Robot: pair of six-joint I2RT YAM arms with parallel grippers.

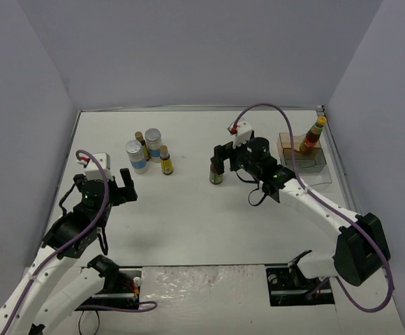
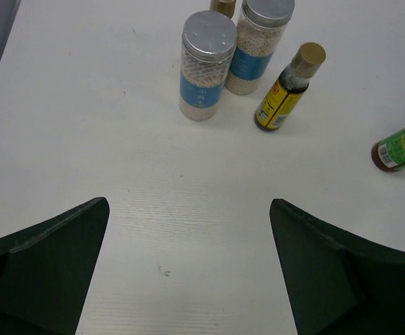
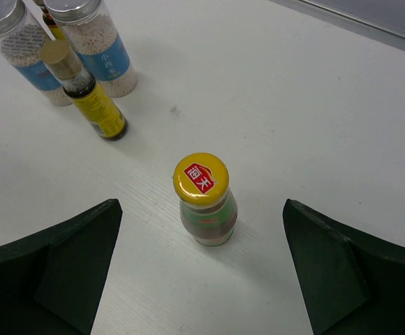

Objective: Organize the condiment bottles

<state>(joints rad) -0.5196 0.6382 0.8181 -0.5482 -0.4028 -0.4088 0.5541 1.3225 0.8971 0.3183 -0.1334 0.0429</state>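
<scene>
Reaching over the table (image 1: 188, 230) middle with the right gripper (image 1: 218, 160), matte dark fingers (image 3: 56, 272) spread wide, flanking without touching an upright brown glass bottle (image 3: 204, 202) with a glossy yellow cap and green label. Holding the left gripper (image 2: 188, 209) high at the left, likewise gaping and empty, facing a tight cluster: two clear cylinders (image 2: 204, 66) with perforated silver lids, blue bands and pale grains, just beside a slim yellow-labelled bottle (image 2: 286, 91). Standing well apart from a tilted dark bottle (image 1: 313, 136) in the clear tray (image 1: 314, 167) far right.
</scene>
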